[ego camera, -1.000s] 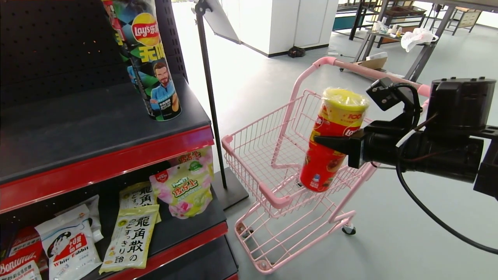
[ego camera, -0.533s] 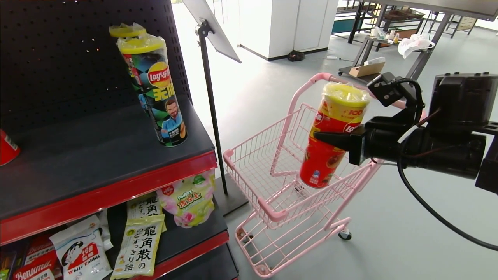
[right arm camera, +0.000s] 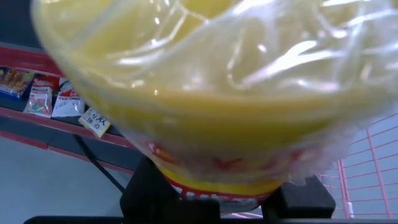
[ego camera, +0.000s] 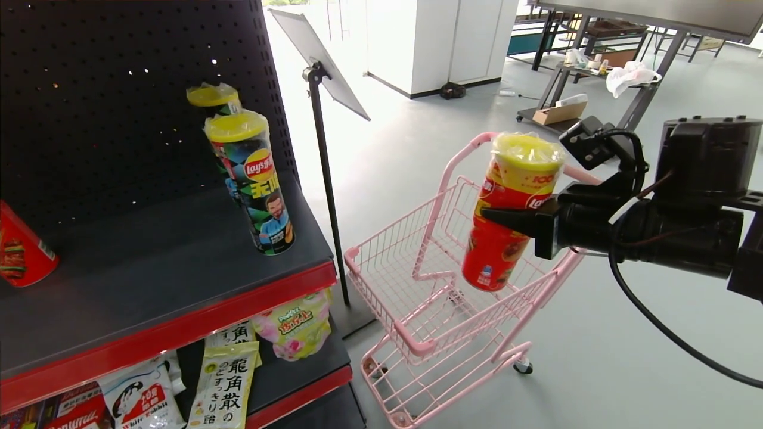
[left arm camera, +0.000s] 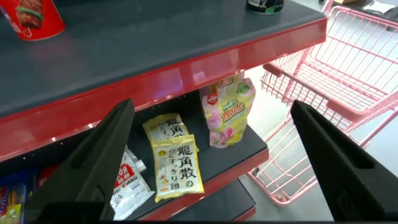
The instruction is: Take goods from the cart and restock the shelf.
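Head view: the right arm's jaws are clamped on a red chip can (ego camera: pixel 498 256) with a yellow lid, held nearly upright in the air by the pink cart (ego camera: pixel 381 250), well apart from the shelf (ego camera: pixel 149 262). A sign stand (ego camera: pixel 326 196) rises between shelf and cart. Two dark chip cans (ego camera: pixel 262 190) stand on the upper board, one behind the other, and another red can (ego camera: pixel 21 256) stands at its left edge. Sweet bags (ego camera: pixel 229 381) lie below. The left arm's jaws are spread wide before the lower board.

The head view's edge cuts off the red can (ego camera: pixel 19 251) on the shelf (ego camera: pixel 149 262). 1 yellow-lidded can (ego camera: pixel 213 98) stands mostly hidden behind the dark chips can (ego camera: pixel 256 179).
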Available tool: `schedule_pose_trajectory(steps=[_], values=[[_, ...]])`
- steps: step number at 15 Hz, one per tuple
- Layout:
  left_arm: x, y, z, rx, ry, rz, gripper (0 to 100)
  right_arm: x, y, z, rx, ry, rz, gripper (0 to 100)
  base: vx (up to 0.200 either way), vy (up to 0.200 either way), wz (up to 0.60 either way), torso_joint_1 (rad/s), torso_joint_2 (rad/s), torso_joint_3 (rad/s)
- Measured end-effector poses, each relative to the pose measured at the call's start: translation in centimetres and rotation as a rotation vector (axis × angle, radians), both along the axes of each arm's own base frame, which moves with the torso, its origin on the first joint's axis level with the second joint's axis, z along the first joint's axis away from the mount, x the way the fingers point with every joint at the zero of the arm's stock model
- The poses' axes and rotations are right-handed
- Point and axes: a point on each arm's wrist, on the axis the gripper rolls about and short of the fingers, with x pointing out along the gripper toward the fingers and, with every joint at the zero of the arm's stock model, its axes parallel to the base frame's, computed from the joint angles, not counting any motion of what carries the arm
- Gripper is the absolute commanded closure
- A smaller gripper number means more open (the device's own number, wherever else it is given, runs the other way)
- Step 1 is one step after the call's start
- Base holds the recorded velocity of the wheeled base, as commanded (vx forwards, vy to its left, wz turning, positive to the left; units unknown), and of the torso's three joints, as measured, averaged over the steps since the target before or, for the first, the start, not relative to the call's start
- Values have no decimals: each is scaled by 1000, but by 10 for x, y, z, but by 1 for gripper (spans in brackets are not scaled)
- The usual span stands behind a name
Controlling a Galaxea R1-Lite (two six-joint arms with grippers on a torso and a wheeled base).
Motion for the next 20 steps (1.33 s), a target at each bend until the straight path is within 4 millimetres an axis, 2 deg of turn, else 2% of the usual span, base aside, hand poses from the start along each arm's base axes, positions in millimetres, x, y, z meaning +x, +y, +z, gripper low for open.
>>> schedule_pose_trajectory(steps=[2, 8, 9, 20], values=[[0, 0, 0, 1, 0, 2, 0, 0, -1, -4, -23, -3, 0, 100, 0, 0, 0, 122, -310, -175], [0, 0, 0, 0, 1, 4, 0, -2, -2, -9, -32, 11, -6, 100, -200, 0, 0, 11, -21, -16], [0, 0, 0, 0, 1, 2, 0, -2, -2, -10, -35, 15, -6, 100, 0, 0, 0, 0, 0, 0], [0, 0, 0, -1, 2, 3, 0, -2, -3, -14, -52, 18, -4, 100, 0, 0, 600, 1, 3, 3]])
